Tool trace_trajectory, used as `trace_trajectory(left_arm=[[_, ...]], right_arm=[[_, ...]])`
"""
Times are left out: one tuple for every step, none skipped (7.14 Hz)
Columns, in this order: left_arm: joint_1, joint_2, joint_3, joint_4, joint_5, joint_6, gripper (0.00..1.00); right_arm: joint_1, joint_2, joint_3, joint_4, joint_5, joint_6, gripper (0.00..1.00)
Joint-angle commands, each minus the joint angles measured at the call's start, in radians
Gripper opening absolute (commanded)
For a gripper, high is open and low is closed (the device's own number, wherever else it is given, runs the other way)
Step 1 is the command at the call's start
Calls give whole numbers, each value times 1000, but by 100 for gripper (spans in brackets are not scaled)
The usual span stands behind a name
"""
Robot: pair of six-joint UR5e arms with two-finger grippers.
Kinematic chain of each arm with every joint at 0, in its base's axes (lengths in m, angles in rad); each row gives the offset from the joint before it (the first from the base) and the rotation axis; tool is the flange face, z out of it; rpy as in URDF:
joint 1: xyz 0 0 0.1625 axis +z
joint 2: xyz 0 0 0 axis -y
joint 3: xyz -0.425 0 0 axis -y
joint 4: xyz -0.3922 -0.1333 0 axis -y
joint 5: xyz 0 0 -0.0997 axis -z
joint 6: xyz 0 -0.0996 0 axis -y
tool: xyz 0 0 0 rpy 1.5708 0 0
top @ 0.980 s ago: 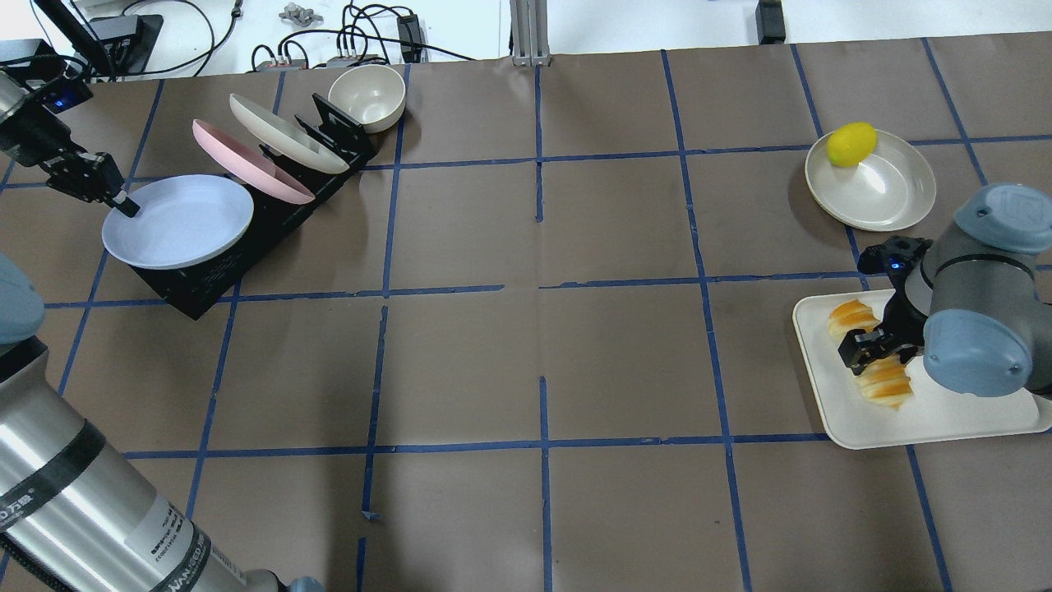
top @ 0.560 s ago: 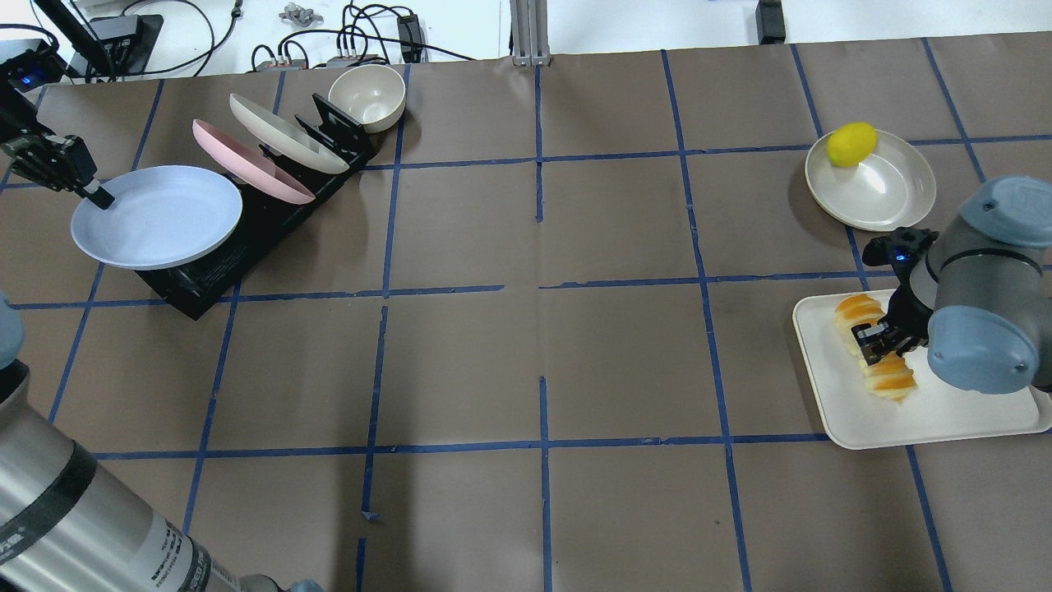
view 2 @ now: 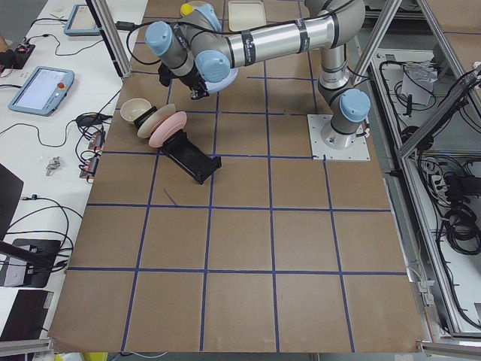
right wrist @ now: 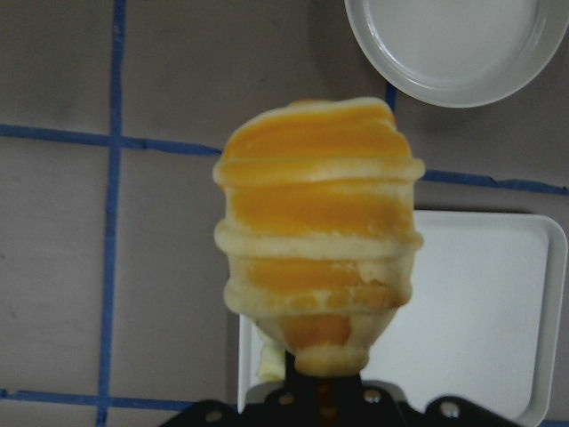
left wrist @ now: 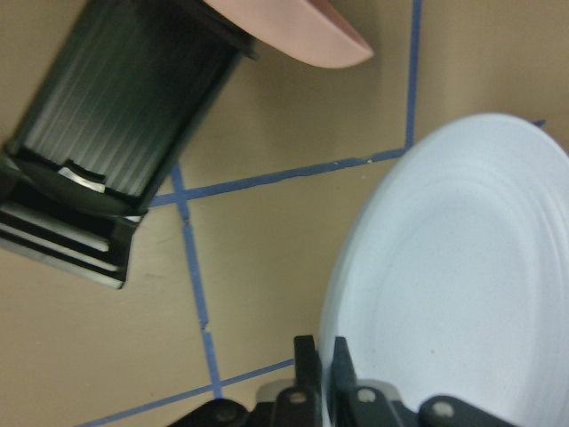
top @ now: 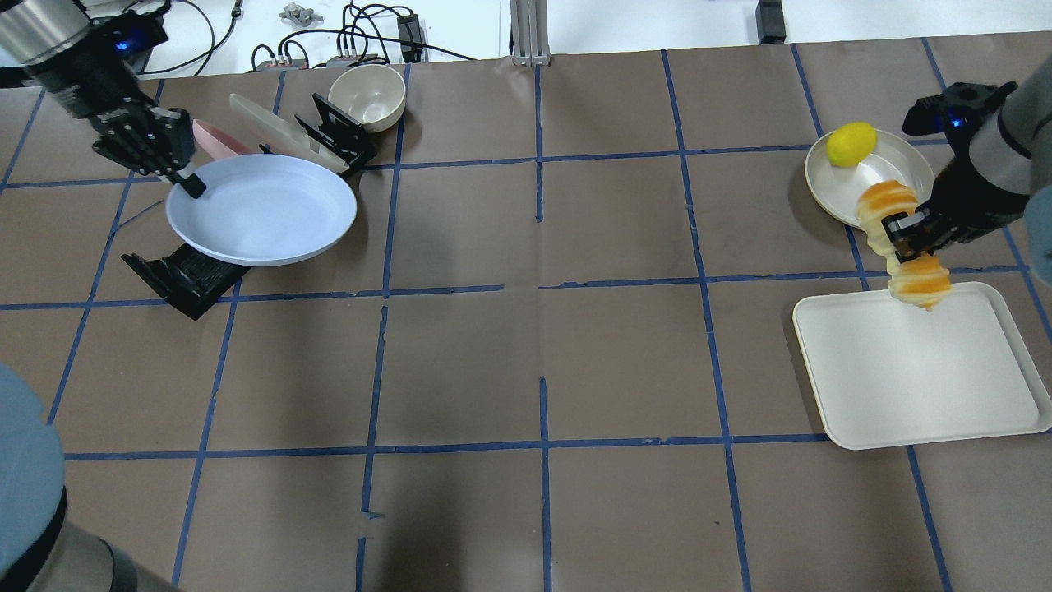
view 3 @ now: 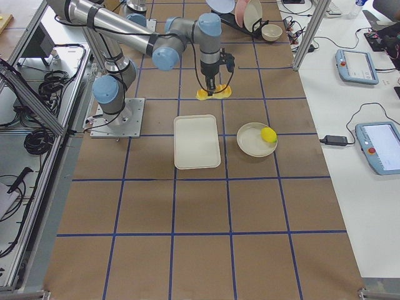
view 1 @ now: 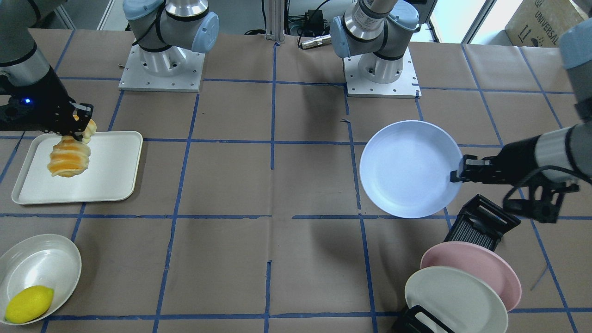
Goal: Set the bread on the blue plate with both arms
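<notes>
The right jaws are clamped across the middle of the bread [top: 921, 284], holding it clear of the counter at 3 o'clock in the overhead view, near the 12 o'clock edge of the tray [top: 912, 370]. The left jaws pinch the blue plate [top: 263, 210] by its 10 o'clock rim alone, carrying it above the rack [top: 177, 275] at 10 o'clock.

That thin edge pinch looks likely to let the plate tip or slip if weight lands off-centre. The bread, gripped on one narrow band, could pivot or drop in transit.

Count:
- one bread
- one blue plate
- one pink plate [view 1: 481, 263]
- one cream plate [view 1: 453, 296]
- one bowl [top: 367, 94]
- one dish [top: 900, 164]
- one lemon [top: 851, 144]
- one tray
- one rack
</notes>
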Motion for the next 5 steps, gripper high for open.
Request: trace_trajectory(left_arm=[[-172,11,-79,141,-16,-135,12],[-218,7,-99,188,-16,-140,12],[-270,-1,-136,272,-16,-181,12],[-309,-12,-180,376,-14,-194,12],[-321,-16,-226,451,-14,-194,12]], right_arm=[[162,70,-244,211,-14,184,3],[194,130,-369,294,-26,193,2],[228,199,-495,378,-22,253,0],[290,260,-612,460,-20,300,0],[340,303,-686,506,-26,356,0]])
